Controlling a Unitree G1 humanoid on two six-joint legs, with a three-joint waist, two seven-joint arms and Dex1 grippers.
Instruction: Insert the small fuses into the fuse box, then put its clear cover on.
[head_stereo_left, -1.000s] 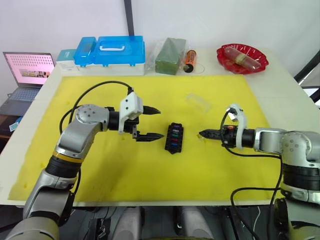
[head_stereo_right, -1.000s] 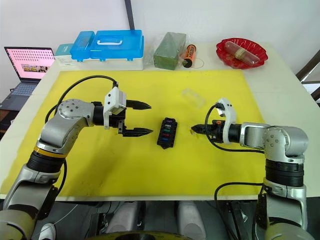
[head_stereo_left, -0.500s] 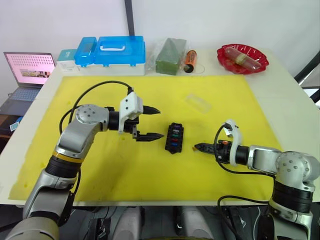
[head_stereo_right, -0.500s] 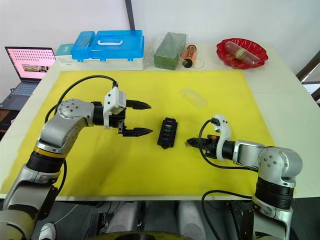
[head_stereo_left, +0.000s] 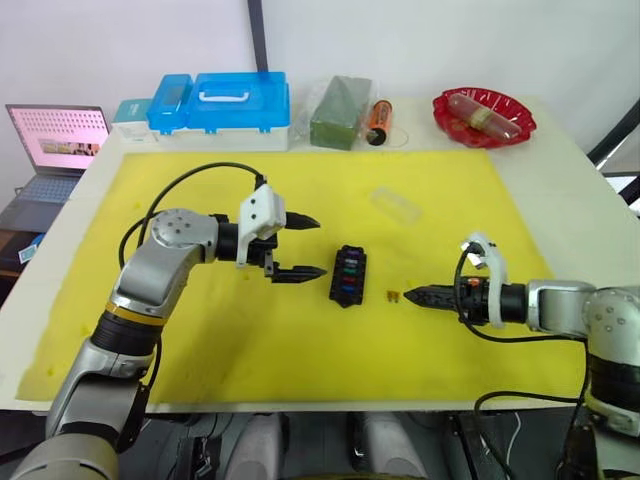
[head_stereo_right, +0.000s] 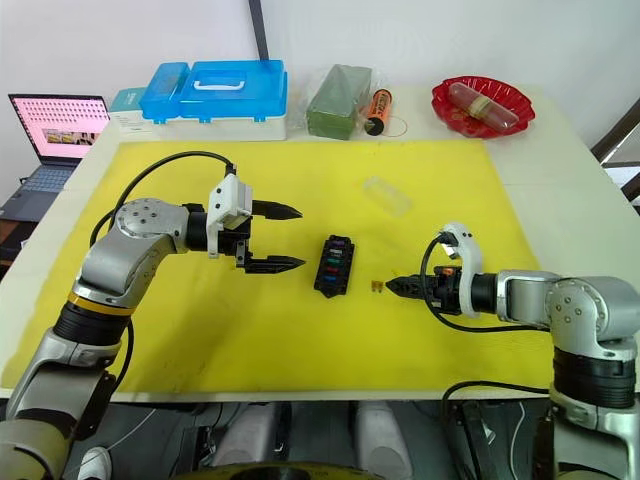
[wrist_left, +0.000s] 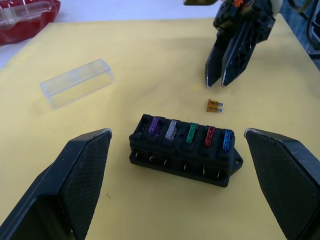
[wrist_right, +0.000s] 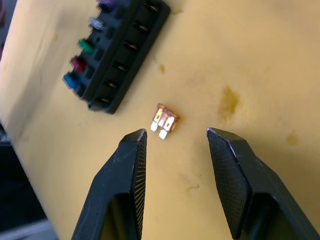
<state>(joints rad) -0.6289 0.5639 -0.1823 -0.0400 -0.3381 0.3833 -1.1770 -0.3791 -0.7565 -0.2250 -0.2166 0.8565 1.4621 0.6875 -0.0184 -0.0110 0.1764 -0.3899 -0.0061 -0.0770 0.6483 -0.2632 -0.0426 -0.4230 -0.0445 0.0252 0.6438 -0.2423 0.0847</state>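
Fuses are seen in two places: five of them, purple, grey, green, red and blue (wrist_left: 226, 140), are seated in one row of the fuse box (head_stereo_left: 349, 275), while a single orange fuse (wrist_right: 165, 119) lies loose on the yellow mat (head_stereo_left: 300, 340), just beside the box on the robot's right. The box itself rests near the middle of the mat, its second row of slots showing no fuses. The clear cover (head_stereo_left: 396, 206) lies on the mat farther back and to the right, well apart from the box.

The left tool (head_stereo_left: 306, 246) is held on the left side of the box, with its two black fingers spread wide and nothing between them. The right tool (head_stereo_right: 392, 287) is pointed at the loose orange fuse from the right, low over the mat; its fingers (wrist_right: 227, 170) are parted with the fuse lying just ahead of the tips, untouched.

Along the far edge of the surface (head_stereo_left: 580, 200) are seen blue-lidded storage boxes (head_stereo_left: 222, 105), a green block in a clear bag (head_stereo_left: 341, 111), an orange cylinder (head_stereo_left: 379, 121) and a red dish (head_stereo_left: 484, 117). A laptop (head_stereo_left: 55, 150) is seen off to the left.
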